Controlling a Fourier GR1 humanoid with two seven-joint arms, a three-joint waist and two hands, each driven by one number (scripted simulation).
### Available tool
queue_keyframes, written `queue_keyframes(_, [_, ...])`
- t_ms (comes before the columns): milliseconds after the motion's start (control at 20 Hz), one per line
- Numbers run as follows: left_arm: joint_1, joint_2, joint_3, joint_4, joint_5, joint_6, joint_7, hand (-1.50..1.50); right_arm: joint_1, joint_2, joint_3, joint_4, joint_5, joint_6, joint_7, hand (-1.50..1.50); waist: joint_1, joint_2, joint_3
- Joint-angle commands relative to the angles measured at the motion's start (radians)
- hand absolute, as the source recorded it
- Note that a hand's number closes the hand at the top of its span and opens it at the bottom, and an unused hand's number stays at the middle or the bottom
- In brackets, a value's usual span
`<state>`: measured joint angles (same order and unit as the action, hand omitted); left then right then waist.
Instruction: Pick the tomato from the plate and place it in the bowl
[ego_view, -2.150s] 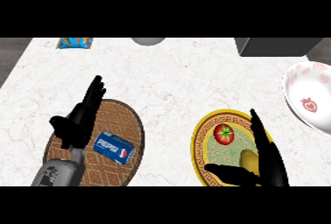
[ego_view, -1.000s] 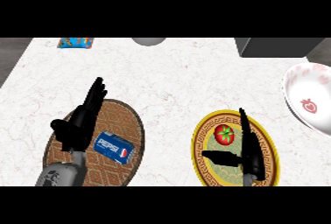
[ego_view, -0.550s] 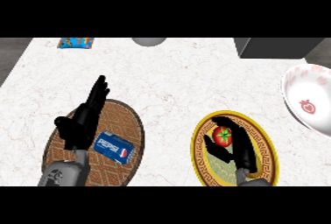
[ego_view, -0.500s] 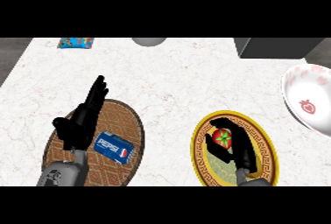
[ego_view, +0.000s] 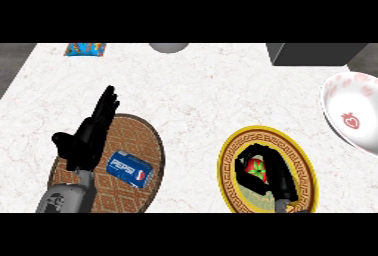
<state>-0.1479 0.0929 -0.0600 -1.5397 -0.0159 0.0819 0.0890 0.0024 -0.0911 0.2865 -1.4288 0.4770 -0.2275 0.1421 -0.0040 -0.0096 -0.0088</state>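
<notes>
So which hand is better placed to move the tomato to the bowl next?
The right hand. Its fingers already curl round the tomato on the plate, and the bowl lies on that same side. The left hand is open over the brown mat, far from both.

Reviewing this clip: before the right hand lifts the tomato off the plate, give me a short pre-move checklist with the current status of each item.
1. Black right hand curled round the red tomato with green stem: ok.
2. Tomato clear of the gold-rimmed round plate: cannot tell; it shows over the plate's middle, its height hidden.
3. White bowl with a red strawberry mark free to receive it: ok, nothing shows inside, though part is cut off at the right edge.
4. Counter between plate and bowl unobstructed: ok.
5. Black left hand out of the way: ok, open above the brown round mat beside the blue Pepsi can.
</notes>
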Motion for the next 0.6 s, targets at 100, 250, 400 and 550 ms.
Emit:
queue_keyframes(100, [0.030,-0.005,-0.004,-0.012,-0.004,0.005,0.003,0.00,0.159,-0.239,0.024,-0.228,-0.191,0.320,-0.226,1.50,-0.020,0.000,0.009])
queue_keyframes(250, [0.031,-0.034,-0.024,0.000,-0.036,0.038,-0.030,0.00,0.226,-0.325,-0.059,-0.375,-0.281,0.362,-0.337,1.50,-0.023,0.003,0.009])
queue_keyframes(400, [0.017,-0.025,-0.009,0.009,-0.030,0.031,-0.031,0.00,0.297,-0.313,-0.087,-0.471,-0.335,0.352,-0.447,1.50,-0.021,0.005,0.009])
queue_keyframes(550, [0.012,-0.020,-0.005,-0.012,-0.038,0.043,0.006,0.00,0.403,-0.354,-0.160,-0.627,-0.334,0.315,-0.506,1.50,-0.028,0.002,0.009])
